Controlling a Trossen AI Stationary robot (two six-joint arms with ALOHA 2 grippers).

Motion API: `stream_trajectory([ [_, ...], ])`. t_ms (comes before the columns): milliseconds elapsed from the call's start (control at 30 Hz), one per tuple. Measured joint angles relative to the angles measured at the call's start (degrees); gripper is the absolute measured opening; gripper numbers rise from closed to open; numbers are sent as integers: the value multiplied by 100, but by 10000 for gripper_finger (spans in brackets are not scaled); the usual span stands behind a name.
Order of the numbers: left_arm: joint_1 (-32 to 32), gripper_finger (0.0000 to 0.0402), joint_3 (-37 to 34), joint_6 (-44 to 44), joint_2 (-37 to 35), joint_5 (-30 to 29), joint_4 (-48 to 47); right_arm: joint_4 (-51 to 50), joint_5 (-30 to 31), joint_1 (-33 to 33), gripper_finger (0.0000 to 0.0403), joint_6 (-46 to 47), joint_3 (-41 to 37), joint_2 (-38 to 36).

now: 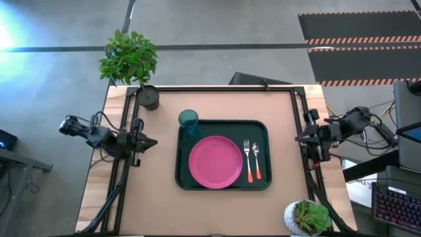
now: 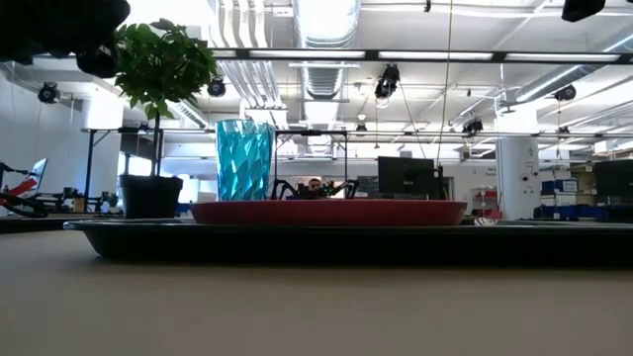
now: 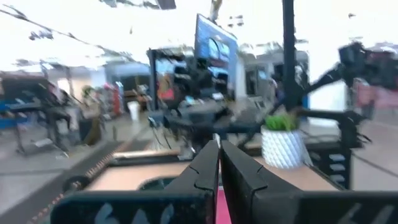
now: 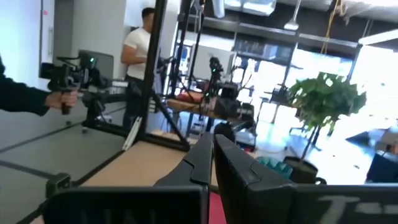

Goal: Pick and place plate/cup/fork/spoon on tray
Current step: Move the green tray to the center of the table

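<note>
The dark tray (image 1: 183, 172) lies in the middle of the table. On it lie the pink plate (image 1: 215, 162), and to its right the fork (image 1: 248, 161) with an orange-red handle and the spoon (image 1: 256, 160). The teal cup (image 1: 188, 121) stands upright at the tray's far left corner; it also shows in the low view (image 2: 243, 160). My left gripper (image 3: 219, 163) is shut and empty at the table's left edge. My right gripper (image 4: 212, 155) is shut and empty at the table's right edge.
A leafy plant in a dark pot (image 1: 147, 97) stands at the table's far left corner. A small plant in a white pot (image 1: 306, 218) stands at the near right corner. A person (image 4: 138, 56) stands in the room beyond the table.
</note>
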Motion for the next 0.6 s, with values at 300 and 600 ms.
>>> stream_trajectory([
  [300, 231, 0, -577, 181, -214, -53, 891, 754, -446, 0, 9, -345, -406, -4],
  [600, 402, 0, -451, 396, -102, -47, 825, 1315, -620, -9, 9, 312, -1262, -9],
])
